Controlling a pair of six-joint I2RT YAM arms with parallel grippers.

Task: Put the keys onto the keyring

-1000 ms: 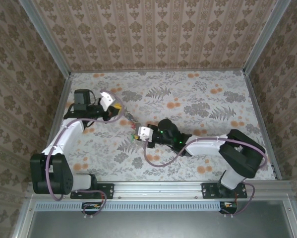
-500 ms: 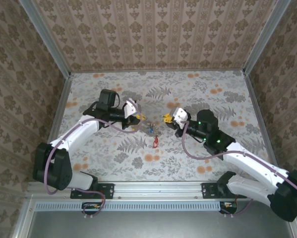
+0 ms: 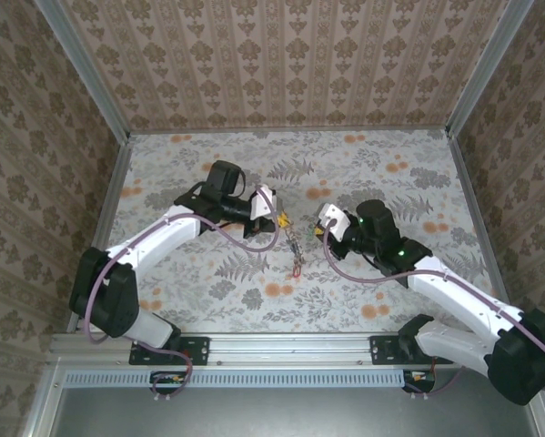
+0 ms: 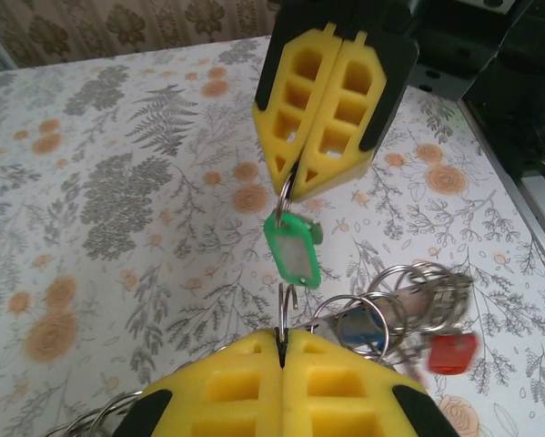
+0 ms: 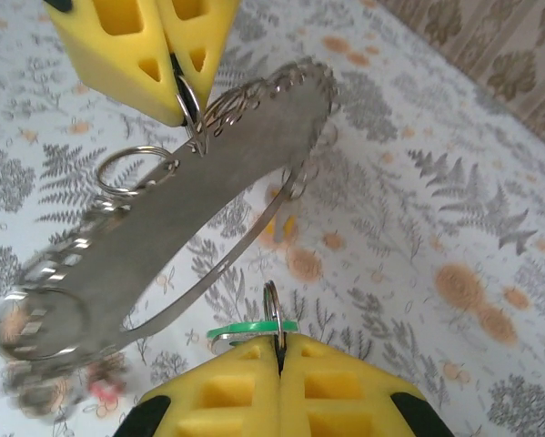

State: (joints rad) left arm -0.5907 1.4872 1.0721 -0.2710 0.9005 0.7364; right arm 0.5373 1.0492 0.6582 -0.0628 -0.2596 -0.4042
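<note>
We are looking down on a table (image 3: 390, 155) covered in a pale cloth printed with grey ferns and orange flowers. Walls (image 3: 281, 64) of brown patterned paper are boxing it in on the left, far and right sides, and a metal rail (image 3: 290, 344) is running along the near edge.

Near the table's middle the left tool (image 3: 277, 219) and the right tool (image 3: 319, 225) are pointing at each other. The keyring (image 3: 295, 244) is sitting between them and trailing toward the near side.

From above, the keys are too small for us to sort. The left wrist view is bringing them close:
- The left tool (image 4: 281, 339) is pressed together on a thin wire.
- Opposite it, the right tool (image 4: 290, 177) is pinching a small ring that carries the green key (image 4: 293, 255).
- Off to the right, split rings (image 4: 418, 291) and a red key (image 4: 449, 352) are blurring.

The right wrist view is giving us the loop itself. The keyring (image 5: 227, 173) is slanting from the left tool (image 5: 179, 109) down to the left, and its lower end is smeared. The right tool (image 5: 277, 350) is clamped shut, with the green key (image 5: 245, 330) just beside its tips.

Bare cloth is lying open on every side of the two tools, and the walls and rail are standing well apart from them.
</note>
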